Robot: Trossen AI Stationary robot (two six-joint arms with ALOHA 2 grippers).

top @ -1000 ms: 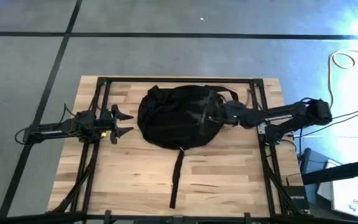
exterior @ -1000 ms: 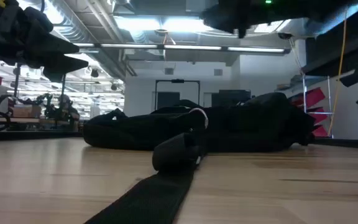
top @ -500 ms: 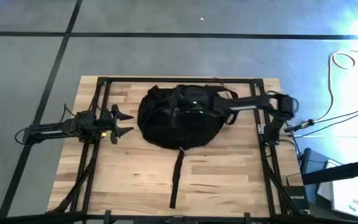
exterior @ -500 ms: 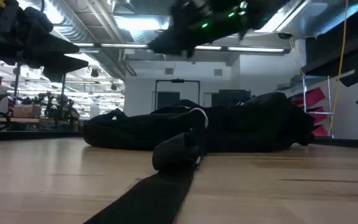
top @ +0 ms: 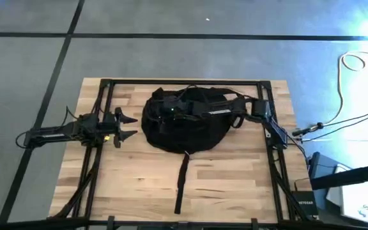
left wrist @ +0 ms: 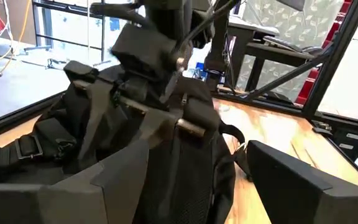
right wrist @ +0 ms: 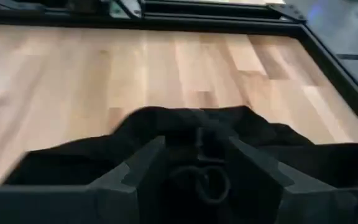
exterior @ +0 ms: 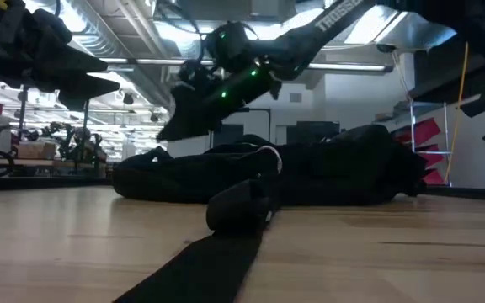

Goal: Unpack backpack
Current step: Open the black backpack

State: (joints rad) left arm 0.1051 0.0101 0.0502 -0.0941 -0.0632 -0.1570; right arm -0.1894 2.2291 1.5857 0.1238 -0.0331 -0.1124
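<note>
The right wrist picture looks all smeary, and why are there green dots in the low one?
Right wrist view: the backpack and table are smeared soft. Low view: small green lights glow on the right arm against bright ceiling lamps.

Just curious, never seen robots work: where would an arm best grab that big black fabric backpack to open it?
Probably the small ring-shaped zipper pull on the black fabric backpack, lying flat. The right gripper, open, hovers over the bag's left part, the pull between its fingers. Coming down from above suits it. The left gripper waits beside the bag, open.
</note>
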